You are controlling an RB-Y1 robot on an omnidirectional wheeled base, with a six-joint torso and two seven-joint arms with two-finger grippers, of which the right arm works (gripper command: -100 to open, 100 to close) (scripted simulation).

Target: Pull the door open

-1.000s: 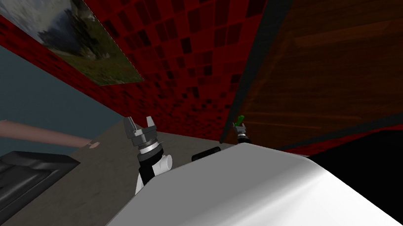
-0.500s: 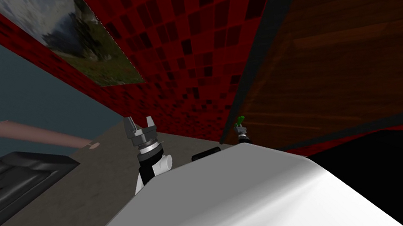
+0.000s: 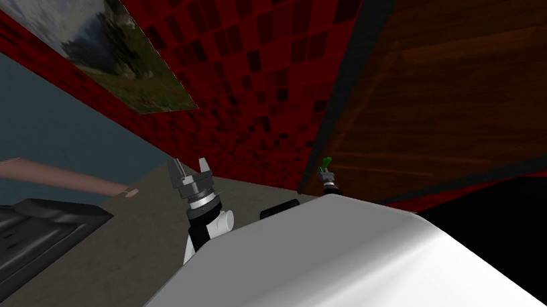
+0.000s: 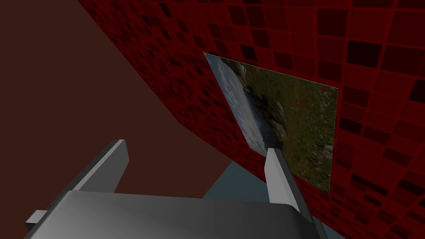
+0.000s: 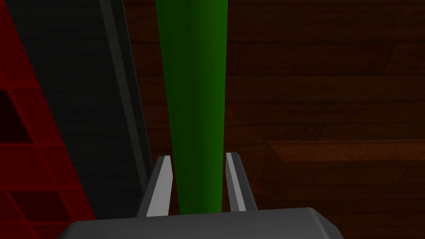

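- The right claw is clamped on the green handle. Both fingers press the bar's sides, and the bar runs deep between them to the claw's body.
- The handle sits on the dark brown wooden door, close to its left edge and just beside the dark frame.
- Left of the frame runs the red tiled wall. The door takes up the far right of the head view.
- I cannot tell whether the door has left its frame yet.
- The left claw is raised to the left of the right one, well apart from the door. Its fingers are apart and hold nothing.
- Step in hand, as I judge it: the grasp is made, so this is the pull itself.
- The next move calls for drawing the handle back toward the body with the grip kept firm.
- The hinges are probably on the door's right side, so the pull should follow an arc rather than a straight line.
- I stand close to the door, so the base may have to back away to give it room to swing.
- The risk is the fingers sliding along the smooth bar if the wrist does not turn with the door.
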